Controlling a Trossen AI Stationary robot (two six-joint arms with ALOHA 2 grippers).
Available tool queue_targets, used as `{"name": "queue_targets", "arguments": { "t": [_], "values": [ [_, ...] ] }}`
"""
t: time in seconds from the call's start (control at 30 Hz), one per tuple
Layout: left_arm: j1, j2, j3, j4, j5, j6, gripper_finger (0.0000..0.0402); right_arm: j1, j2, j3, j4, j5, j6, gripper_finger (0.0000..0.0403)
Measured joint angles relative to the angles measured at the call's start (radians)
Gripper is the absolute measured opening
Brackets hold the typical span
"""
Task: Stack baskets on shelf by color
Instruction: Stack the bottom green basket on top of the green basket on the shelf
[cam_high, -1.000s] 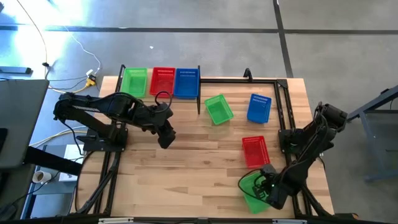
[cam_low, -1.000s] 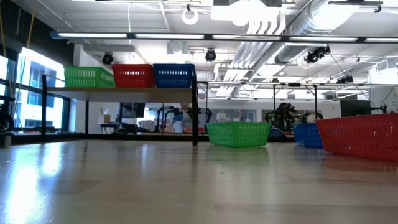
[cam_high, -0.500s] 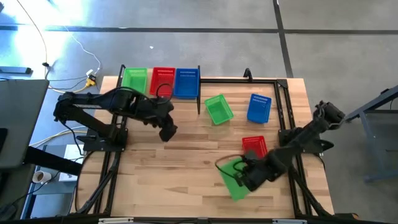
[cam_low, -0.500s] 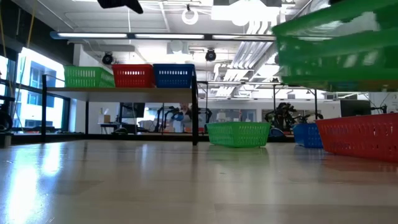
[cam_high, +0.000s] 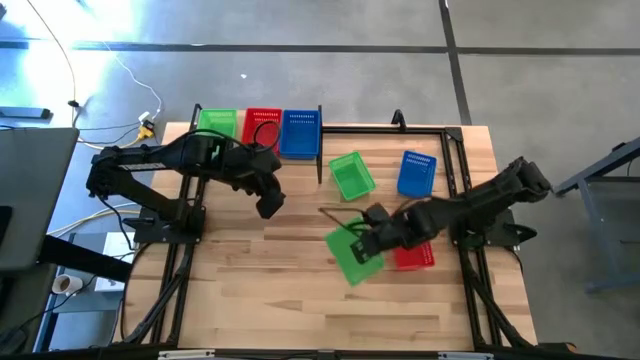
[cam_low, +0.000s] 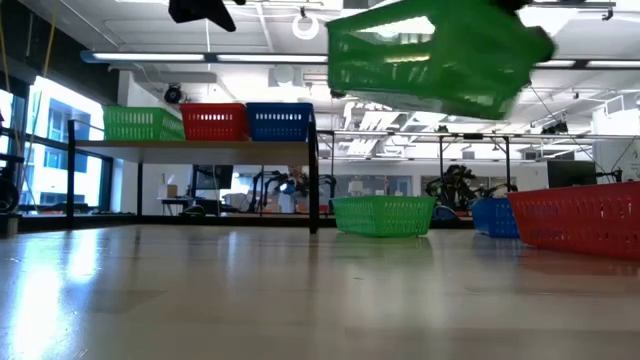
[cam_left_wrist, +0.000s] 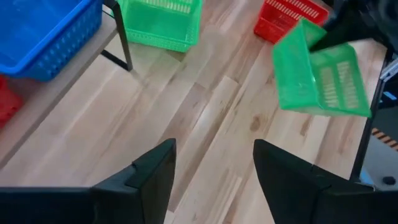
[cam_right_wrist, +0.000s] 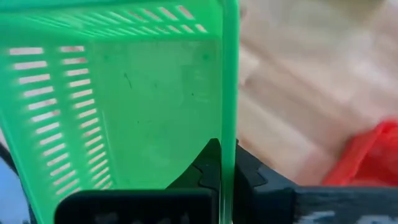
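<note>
- The green basket (cam_high: 352, 257) in the right gripper (cam_high: 372, 240), pinched by its wall, has travelled from the near right corner toward the middle of the surface (cam_high: 260, 290); it hangs tilted in the air, left of the red basket (cam_high: 415, 256).
- The left gripper (cam_high: 268, 204), fingers spread and empty, has drawn back slightly toward the shelf (cam_low: 200, 145).
- On the shelf sit green (cam_high: 216, 125), red (cam_high: 262, 127) and blue (cam_high: 299, 132) baskets side by side.
- Loose on the surface: another green basket (cam_high: 351, 175) and a blue basket (cam_high: 416, 173).
- Beyond lie grey floor (cam_high: 400, 70), a ceiling with ducts (cam_low: 440, 40).
</note>
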Motion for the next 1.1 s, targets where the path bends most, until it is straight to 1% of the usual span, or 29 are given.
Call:
{"name": "queue_targets", "arguments": {
  "t": [0.17,0.33,0.57,0.77,0.97,1.1],
  "values": [
    [0.021,0.0,0.0,0.0,0.0,0.041,0.0203,-0.082,0.004,0.051,-0.004,0.031,-0.109,0.0],
    [0.044,0.0,0.0,0.001,-0.003,0.097,0.0203,-0.144,0.04,0.118,-0.005,0.038,-0.22,0.0],
    [0.071,0.0,0.0,0.007,0.001,0.081,0.0203,-0.207,0.123,0.227,-0.054,0.031,-0.331,0.0],
    [0.075,0.039,0.002,0.008,0.05,0.081,0.0203,-0.25,0.198,0.319,-0.101,0.027,-0.463,0.0],
    [0.076,0.091,0.002,0.011,0.049,0.08,0.0204,-0.287,0.244,0.353,-0.108,0.007,-0.565,0.0],
    [0.075,0.119,0.002,0.012,0.05,0.073,0.0204,-0.309,0.253,0.354,-0.109,0.006,-0.59,0.0]
  ]
}}
